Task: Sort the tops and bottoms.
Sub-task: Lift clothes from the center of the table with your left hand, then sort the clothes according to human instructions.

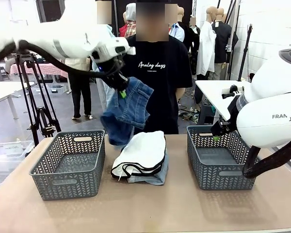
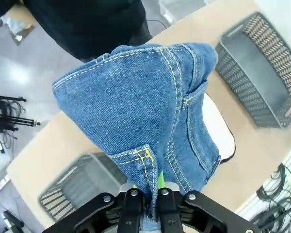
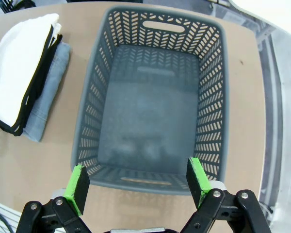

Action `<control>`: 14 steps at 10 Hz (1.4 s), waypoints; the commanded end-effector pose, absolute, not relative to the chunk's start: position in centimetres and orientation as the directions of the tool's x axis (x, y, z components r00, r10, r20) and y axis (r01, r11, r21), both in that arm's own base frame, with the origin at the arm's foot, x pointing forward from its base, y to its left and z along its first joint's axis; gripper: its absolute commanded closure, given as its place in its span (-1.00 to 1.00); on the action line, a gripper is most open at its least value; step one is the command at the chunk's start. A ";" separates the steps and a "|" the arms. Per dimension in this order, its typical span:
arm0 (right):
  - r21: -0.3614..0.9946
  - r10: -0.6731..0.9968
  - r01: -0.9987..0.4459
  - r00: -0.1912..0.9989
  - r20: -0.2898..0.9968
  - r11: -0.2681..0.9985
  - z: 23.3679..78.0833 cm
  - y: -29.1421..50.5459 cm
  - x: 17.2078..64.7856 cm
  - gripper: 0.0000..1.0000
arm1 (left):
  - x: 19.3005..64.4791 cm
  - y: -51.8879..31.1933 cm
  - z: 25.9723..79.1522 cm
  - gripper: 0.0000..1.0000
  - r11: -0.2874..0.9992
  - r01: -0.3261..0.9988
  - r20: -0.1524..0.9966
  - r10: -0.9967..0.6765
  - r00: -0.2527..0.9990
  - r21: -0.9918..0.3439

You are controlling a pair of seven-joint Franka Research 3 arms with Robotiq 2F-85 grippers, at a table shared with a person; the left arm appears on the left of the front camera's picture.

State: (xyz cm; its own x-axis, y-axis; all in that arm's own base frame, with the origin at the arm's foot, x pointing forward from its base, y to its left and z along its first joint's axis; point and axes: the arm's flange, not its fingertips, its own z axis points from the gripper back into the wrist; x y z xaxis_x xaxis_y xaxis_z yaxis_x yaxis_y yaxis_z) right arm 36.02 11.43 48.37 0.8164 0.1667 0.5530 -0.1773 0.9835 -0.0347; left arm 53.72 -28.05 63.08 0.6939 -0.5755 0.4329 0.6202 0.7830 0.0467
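Note:
My left gripper (image 1: 121, 91) is shut on a dark blue denim bottom (image 1: 128, 110), which hangs in the air above the table, between the left basket (image 1: 69, 164) and the pile. In the left wrist view the denim (image 2: 145, 107) drapes up from my gripper (image 2: 150, 200). On the table's middle lies a white top with black edging (image 1: 141, 151), stacked on a pale light-blue denim bottom (image 1: 150, 176). My right gripper (image 3: 138, 182) hovers open over the right basket (image 3: 218, 97), nothing between its pads. The white top (image 3: 19, 68) and pale denim (image 3: 51, 82) lie beside that basket.
Both grey baskets (image 1: 218, 171) hold nothing that I can see. A person in a black printed T-shirt (image 1: 157, 73) stands at the far edge, behind the hanging denim. A tripod (image 1: 36, 102) stands off the table's left side.

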 end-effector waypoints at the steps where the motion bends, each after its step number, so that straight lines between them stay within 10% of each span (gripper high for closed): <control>1: -0.037 0.170 -0.179 0.820 0.547 0.983 48.3 11.3 36.0 -1.00 | 53.3 -25.4 67.1 1.00 0.746 0.665 0.483 -0.587 0.650 0.012; 14: -0.037 0.170 -0.179 0.820 0.547 0.983 48.3 11.3 36.0 -1.00 | 52.1 -25.3 69.4 1.00 0.740 0.673 0.519 -0.579 0.629 0.010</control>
